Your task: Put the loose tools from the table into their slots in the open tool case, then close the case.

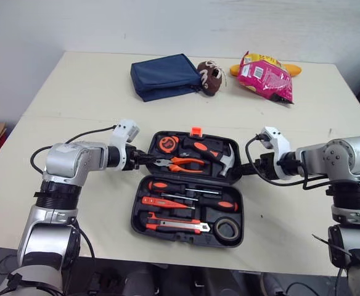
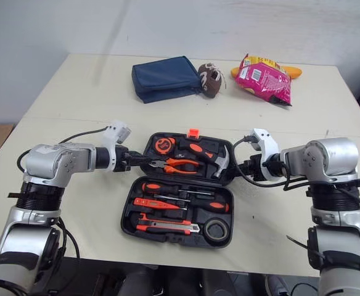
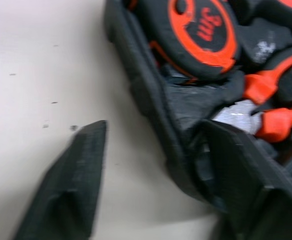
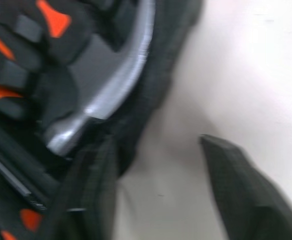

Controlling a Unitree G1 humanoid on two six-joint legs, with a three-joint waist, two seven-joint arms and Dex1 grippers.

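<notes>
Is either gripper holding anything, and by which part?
Nothing is gripped. The left gripper and right gripper stand open, fingers astride opposite side walls of the far half of the black plastic tool case.

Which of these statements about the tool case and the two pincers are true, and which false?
1. The tool case lies open on the table. True.
2. A hammer lies loose on the table. False: the hammer sits in the case's far half.
3. The left pincer and the right pincer are both open, at opposite sides of the case's far half. True.
4. The left pincer holds the pliers. False: it straddles the case's rim; the pliers lie in their slot.
</notes>
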